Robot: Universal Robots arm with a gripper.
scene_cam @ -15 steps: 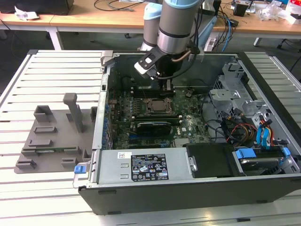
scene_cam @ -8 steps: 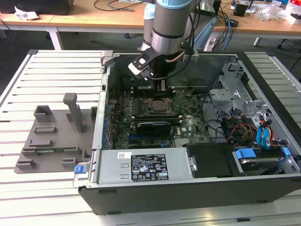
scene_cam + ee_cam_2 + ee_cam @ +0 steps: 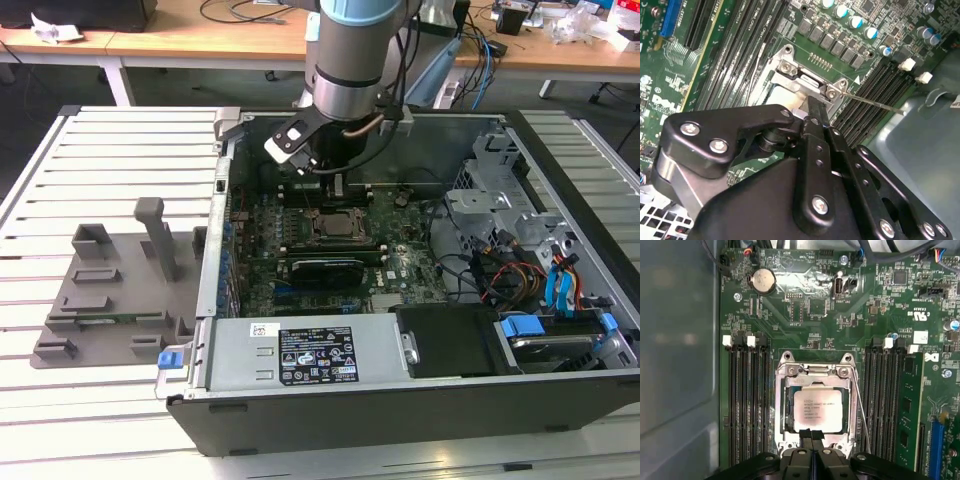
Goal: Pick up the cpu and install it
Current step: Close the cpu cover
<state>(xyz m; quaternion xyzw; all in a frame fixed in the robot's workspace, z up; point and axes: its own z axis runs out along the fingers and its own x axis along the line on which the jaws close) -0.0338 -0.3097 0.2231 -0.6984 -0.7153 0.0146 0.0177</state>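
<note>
The arm (image 3: 352, 50) is held nearly vertical over the open computer case (image 3: 400, 400) in the exterior view, its wrist lowered into the chassis above the motherboard (image 3: 400, 262). The gripper (image 3: 812, 436) is seen in the first wrist view with its fingers (image 3: 805, 436) pressed together, nothing held between them, their tips just at the edge of the socket (image 3: 781, 410). The cpu (image 3: 817, 410) is seated flat inside the socket's metal frame, silver top upward, between banks of memory slots (image 3: 747, 405).
</note>
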